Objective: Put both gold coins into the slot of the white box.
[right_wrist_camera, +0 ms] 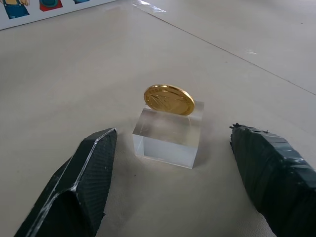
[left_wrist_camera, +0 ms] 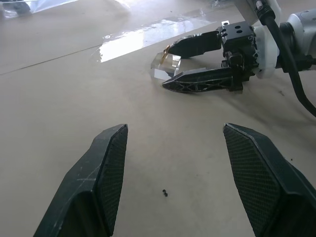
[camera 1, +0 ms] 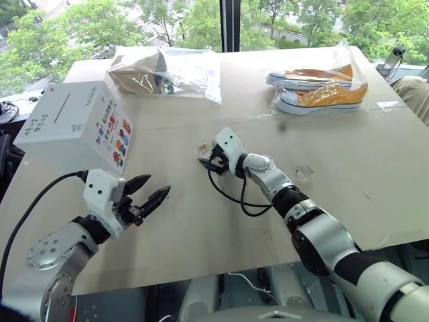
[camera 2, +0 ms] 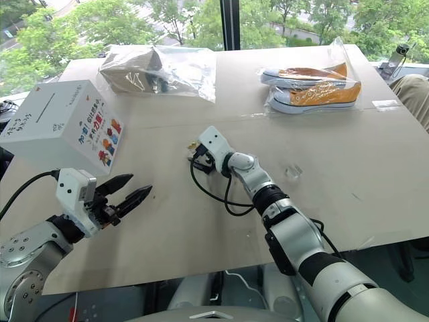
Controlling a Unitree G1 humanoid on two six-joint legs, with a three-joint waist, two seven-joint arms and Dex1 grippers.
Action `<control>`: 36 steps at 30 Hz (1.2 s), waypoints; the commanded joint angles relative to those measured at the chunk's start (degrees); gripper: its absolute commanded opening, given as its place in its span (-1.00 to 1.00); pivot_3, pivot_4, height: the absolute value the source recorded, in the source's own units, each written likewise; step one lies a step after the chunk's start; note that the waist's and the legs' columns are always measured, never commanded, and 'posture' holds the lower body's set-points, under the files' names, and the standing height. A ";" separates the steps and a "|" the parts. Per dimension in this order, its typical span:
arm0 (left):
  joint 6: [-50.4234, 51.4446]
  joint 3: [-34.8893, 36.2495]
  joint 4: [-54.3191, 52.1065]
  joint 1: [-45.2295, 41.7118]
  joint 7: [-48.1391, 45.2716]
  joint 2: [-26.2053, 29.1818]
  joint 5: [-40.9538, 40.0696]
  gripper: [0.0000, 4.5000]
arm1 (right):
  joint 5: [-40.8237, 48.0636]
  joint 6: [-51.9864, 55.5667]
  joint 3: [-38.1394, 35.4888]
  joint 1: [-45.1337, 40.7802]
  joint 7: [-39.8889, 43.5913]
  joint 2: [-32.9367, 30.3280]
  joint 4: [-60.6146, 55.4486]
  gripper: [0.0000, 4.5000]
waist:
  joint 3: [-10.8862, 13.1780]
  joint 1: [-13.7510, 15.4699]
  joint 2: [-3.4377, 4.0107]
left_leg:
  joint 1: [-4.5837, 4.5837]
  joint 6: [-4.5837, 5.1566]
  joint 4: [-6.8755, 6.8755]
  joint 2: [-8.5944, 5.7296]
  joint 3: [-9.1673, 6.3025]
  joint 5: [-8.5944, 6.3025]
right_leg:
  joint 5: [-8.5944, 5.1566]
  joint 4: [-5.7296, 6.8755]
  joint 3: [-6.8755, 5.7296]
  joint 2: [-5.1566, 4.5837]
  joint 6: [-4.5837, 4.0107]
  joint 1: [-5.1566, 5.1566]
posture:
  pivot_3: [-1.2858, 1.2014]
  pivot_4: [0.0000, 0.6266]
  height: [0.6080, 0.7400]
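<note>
Left gripper (camera 1: 149,191) sits lower left with its fingers spread, holding nothing. Mid-frame, the right gripper (right_wrist_camera: 168,182) is spread around a gold coin (right_wrist_camera: 169,99) on a clear block (right_wrist_camera: 168,138), so I'd say it's grabbing coin two. Next up: pinch it, then carry it to the slot (camera 1: 62,108) on the white box (camera 1: 74,127), upper left.

bare table (camera 1: 201,221) between hands, white box (camera 1: 74,124) left

Coin (right_wrist_camera: 169,99) upright on block (right_wrist_camera: 167,138), between right claw (right_wrist_camera: 185,168) fingers
</note>
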 commanded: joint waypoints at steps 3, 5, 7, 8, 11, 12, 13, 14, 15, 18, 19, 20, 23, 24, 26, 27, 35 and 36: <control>-1.23 0.49 -0.30 0.14 -0.62 0.40 0.54 0.41 | 0.70 1.01 -0.67 0.20 -0.45 4.68 -0.88 -0.45 | 0.00 -0.10 0.00 | 0.00 0.00 0.00 0.00 0.00 0.00 | 0.00 -0.01 0.00 0.01 0.00 0.00 | 0.03 -0.52 1.00; -1.16 0.43 -0.34 0.09 -0.75 0.37 0.66 0.41 | 0.73 1.04 -0.74 0.21 -0.29 4.57 -1.08 -0.51 | 0.00 -0.13 0.01 | 0.00 0.00 -0.01 0.00 0.01 0.00 | 0.00 -0.01 0.00 0.01 0.00 0.00 | 0.03 -0.52 1.00; -1.14 0.46 -0.24 -0.04 -0.89 0.41 0.76 0.41 | 0.84 1.03 -0.74 0.25 -0.07 4.57 -1.25 -0.51 | 0.00 -0.11 0.01 | 0.00 0.00 -0.01 0.00 0.00 0.00 | 0.00 -0.01 -0.01 0.01 0.00 0.00 | 0.03 -0.52 1.00; -1.12 0.47 -0.19 -0.13 -0.93 0.44 0.78 0.41 | 0.99 0.87 -0.72 0.37 0.41 4.58 -1.52 -0.51 | 0.00 -0.10 0.01 | 0.00 0.00 -0.01 0.00 -0.01 0.00 | 0.00 -0.01 -0.01 0.01 0.00 0.00 | 0.03 -0.52 1.00; -1.00 0.49 0.02 -0.51 -1.06 0.54 0.76 0.41 | 1.37 1.04 -0.66 0.68 1.26 4.53 -2.52 -0.51 | 0.01 -0.12 0.01 | 0.00 0.00 -0.01 0.00 0.00 0.00 | 0.00 -0.01 0.00 0.01 0.00 0.00 | 0.03 -0.52 1.00; -0.95 0.42 0.10 -0.68 -1.10 0.58 0.79 0.41 | 1.58 1.25 -0.68 0.86 1.63 4.38 -3.13 -0.51 | 0.01 -0.13 0.02 | 0.00 0.00 -0.01 0.00 0.00 0.00 | 0.00 -0.02 0.00 0.01 0.00 0.00 | 0.03 -0.52 1.00; -0.91 0.29 0.19 -0.86 -1.16 0.63 0.83 0.41 | 1.82 1.63 -0.69 1.18 2.14 4.10 -4.02 -0.51 | 0.01 -0.14 0.02 | 0.00 0.00 -0.01 0.00 0.00 0.00 | 0.00 -0.01 -0.01 0.01 0.00 -0.01 | 0.03 -0.52 1.00; -0.85 0.16 0.25 -1.04 -1.20 0.65 0.86 0.41 | 2.03 2.02 -0.67 1.58 2.76 3.75 -5.02 -0.51 | 0.01 -0.13 0.02 | 0.00 0.00 -0.01 0.00 0.00 0.00 | 0.00 -0.01 -0.01 0.02 0.00 -0.01 | 0.03 -0.52 1.00; -0.80 0.06 0.34 -1.22 -1.26 0.69 0.89 0.41 | 2.23 2.35 -0.60 2.00 3.48 3.38 -6.05 -0.51 | 0.01 -0.11 0.02 | 0.00 0.00 -0.01 0.00 0.00 0.00 | 0.00 -0.01 -0.01 0.01 0.00 -0.01 | 0.03 -0.52 1.00; -0.66 -0.37 0.59 -1.84 -1.36 0.87 0.93 0.41 | 3.06 5.04 -0.36 4.40 6.10 1.26 -11.64 -0.51 | 0.01 -0.09 0.01 | -0.01 0.01 -0.03 0.01 -0.01 -0.01 | 0.00 -0.02 -0.01 -0.01 0.00 -0.01 | 0.03 -0.52 1.00; -0.62 -0.53 0.62 -2.05 -1.40 0.94 0.89 0.41 | 3.35 6.21 -0.26 5.42 7.05 0.41 -14.01 -0.51 | 0.01 -0.07 0.01 | -0.01 0.01 -0.03 0.01 -0.01 -0.01 | 0.00 -0.03 -0.01 -0.01 0.00 -0.01 | 0.03 -0.52 1.00; -0.58 -0.71 0.65 -2.28 -1.45 1.03 0.83 0.41 | 3.65 7.72 -0.19 6.60 8.01 -0.53 -16.75 -0.51 | 0.01 -0.07 0.01 | -0.01 0.01 -0.03 0.01 -0.02 -0.01 | 0.00 -0.04 -0.01 -0.03 0.00 -0.01 | 0.03 -0.52 1.00; -0.01 -1.41 0.47 -3.38 -1.90 1.53 0.27 0.41 | 4.57 12.53 -0.30 10.75 11.34 -4.67 -26.05 -0.51 | 0.02 0.15 0.02 | -0.02 0.01 -0.03 0.01 -0.02 -0.01 | 0.00 -0.04 -0.02 -0.06 0.01 -0.01 | 0.03 -0.52 1.00; 0.27 -1.65 0.21 -3.74 -2.19 1.87 0.07 0.41 | 4.84 14.22 -0.31 12.05 12.24 -6.10 -28.99 -0.51 | 0.02 0.34 0.02 | -0.05 0.01 -0.03 -0.01 -0.06 -0.01 | 0.00 -0.04 -0.07 -0.06 0.01 -0.01 | 0.03 -0.52 1.00; 1.42 -1.74 -0.77 -4.78 -2.58 2.45 -1.28 0.41 | 5.65 17.84 -0.49 14.51 13.55 -8.94 -34.63 -0.51 | 0.01 0.34 0.02 | -0.06 0.01 -0.01 -0.05 -0.08 -0.01 | 0.00 -0.06 -0.10 -0.05 0.01 0.02 | 0.03 -0.52 1.00; 1.88 -1.74 -1.12 -5.21 -2.71 2.69 -1.85 0.41 | 5.97 19.16 -0.49 15.39 13.89 -10.00 -36.76 -0.51 | 0.01 0.35 0.02 | -0.08 0.01 0.00 -0.07 -0.09 -0.01 | 0.00 -0.06 -0.11 -0.06 0.01 0.02 | 0.03 -0.52 1.00; 5.53 -5.52 -3.74 -10.66 -4.71 7.07 -4.43 0.41 | 9.97 29.65 -2.96 22.78 16.09 -20.68 -53.68 -0.51 | 0.02 -0.04 0.03 | -0.04 0.01 -0.02 0.00 -0.04 -0.01 | 0.00 -0.04 -0.07 0.04 0.02 0.01 | 0.03 -0.52 1.00; 5.77 -5.87 -3.80 -11.16 -4.88 7.41 -4.59 0.41 | 10.46 30.44 -3.09 23.48 16.28 -21.60 -55.05 -0.51 | 0.02 -0.08 0.03 | -0.03 0.01 -0.02 0.00 -0.01 -0.01 | -0.01 -0.03 -0.04 0.06 0.02 0.01 | 0.03 -0.52 1.00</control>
